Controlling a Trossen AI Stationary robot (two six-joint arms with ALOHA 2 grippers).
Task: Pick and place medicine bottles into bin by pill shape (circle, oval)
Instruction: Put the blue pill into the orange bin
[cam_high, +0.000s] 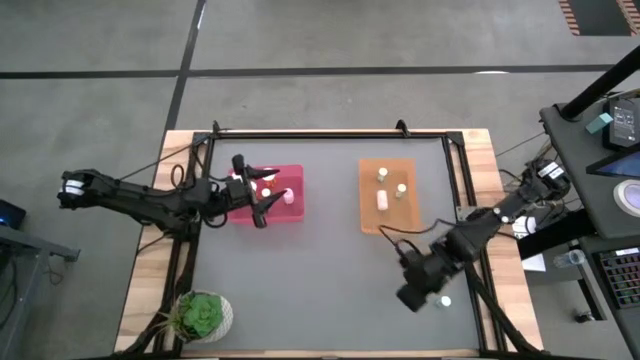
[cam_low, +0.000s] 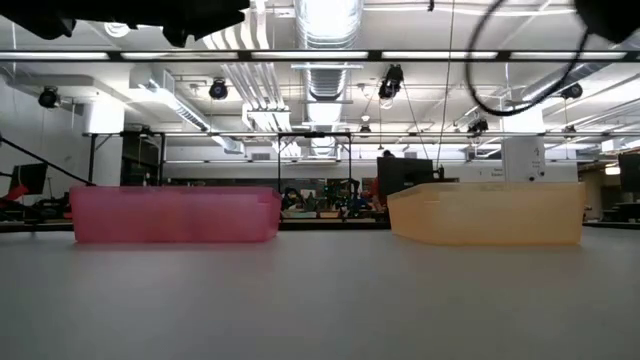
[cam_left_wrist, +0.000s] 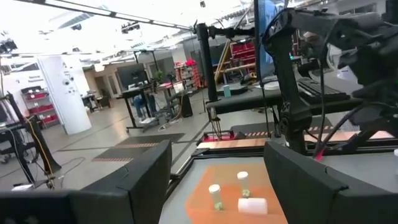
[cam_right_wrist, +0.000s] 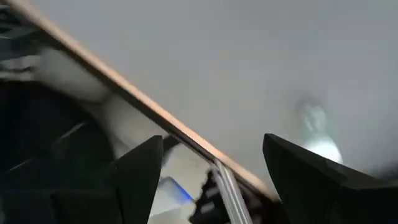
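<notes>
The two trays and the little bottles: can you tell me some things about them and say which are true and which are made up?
1. The orange tray has three bottles in it. True.
2. The pink tray sits to the right of the orange tray in the high view. False: the pink tray is on the left, the orange one on the right.
3. The left gripper is over the pink tray with its fingers open. True.
4. The plant pot stands inside the orange tray. False: it stands at the table's near left corner, outside both trays.
5. One bottle lies on the table by the right gripper. True.
</notes>
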